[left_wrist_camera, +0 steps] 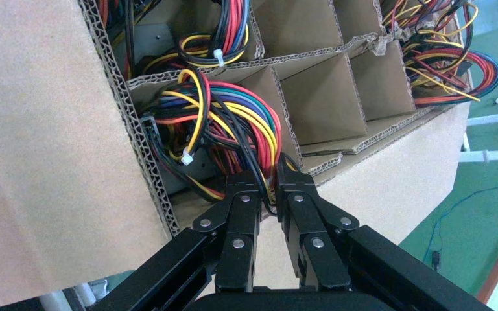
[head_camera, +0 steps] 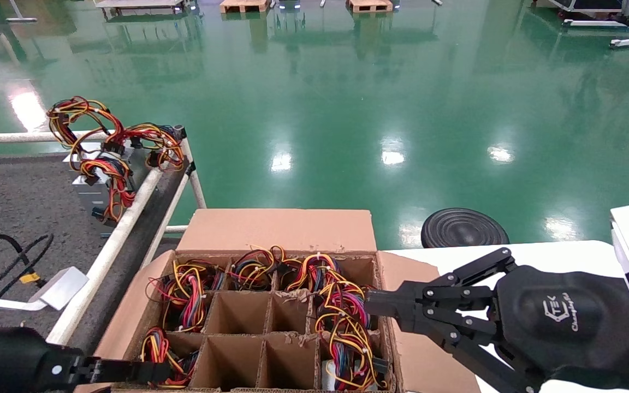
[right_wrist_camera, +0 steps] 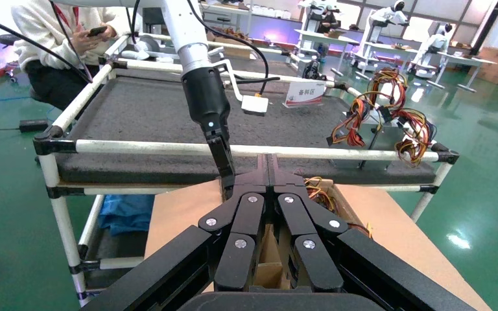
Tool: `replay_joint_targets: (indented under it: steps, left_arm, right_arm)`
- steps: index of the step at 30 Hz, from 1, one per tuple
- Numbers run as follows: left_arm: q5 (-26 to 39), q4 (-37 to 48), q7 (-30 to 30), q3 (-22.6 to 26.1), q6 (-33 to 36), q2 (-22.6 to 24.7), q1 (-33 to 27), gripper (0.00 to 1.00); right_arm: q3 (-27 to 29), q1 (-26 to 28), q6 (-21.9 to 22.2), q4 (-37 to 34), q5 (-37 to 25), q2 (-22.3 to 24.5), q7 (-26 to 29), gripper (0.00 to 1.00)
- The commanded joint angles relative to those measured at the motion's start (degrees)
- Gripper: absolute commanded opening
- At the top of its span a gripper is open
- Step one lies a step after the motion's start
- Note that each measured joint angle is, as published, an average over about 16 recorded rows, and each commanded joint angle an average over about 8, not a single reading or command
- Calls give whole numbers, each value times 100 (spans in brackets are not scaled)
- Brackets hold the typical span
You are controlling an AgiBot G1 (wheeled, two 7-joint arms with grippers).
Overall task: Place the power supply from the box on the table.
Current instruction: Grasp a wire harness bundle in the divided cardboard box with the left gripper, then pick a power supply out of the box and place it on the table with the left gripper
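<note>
The box [head_camera: 276,229] stands open below me, its divider grid partly filled. In its near left corner cell sits a power supply [left_wrist_camera: 191,170], grey metal under a bundle of red, yellow and black wires [left_wrist_camera: 233,116]. My left gripper [left_wrist_camera: 273,184] reaches into that cell and is shut on those wires; in the head view it [head_camera: 161,372] comes in from the lower left. My right gripper [head_camera: 369,303] hangs shut and empty over the box's right edge, fingertips pressed together [right_wrist_camera: 267,162]. The table [head_camera: 14,202] lies to the left behind white tube rails.
Two power supplies with wire bundles [head_camera: 104,174] stand at the table's far right corner. A white plate [head_camera: 60,286] and a black cable [head_camera: 3,251] are attached to my left arm, above the table. More wired units fill other cells [head_camera: 342,316]. A black round disc [head_camera: 462,226] sits beyond a white tabletop [head_camera: 538,256].
</note>
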Motion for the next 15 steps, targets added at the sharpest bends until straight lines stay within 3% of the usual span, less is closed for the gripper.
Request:
replay_joint_targets:
  steps: [1,15]
  left_arm:
    - [-18,-7,2,2,-6,-20,15,0]
    - [361,-99,408,-597,106,-51,-449,0]
  right_arm:
    - [0,0,0,0,0,0,0,0]
    - [0,0,0,0,0,0,0,0]
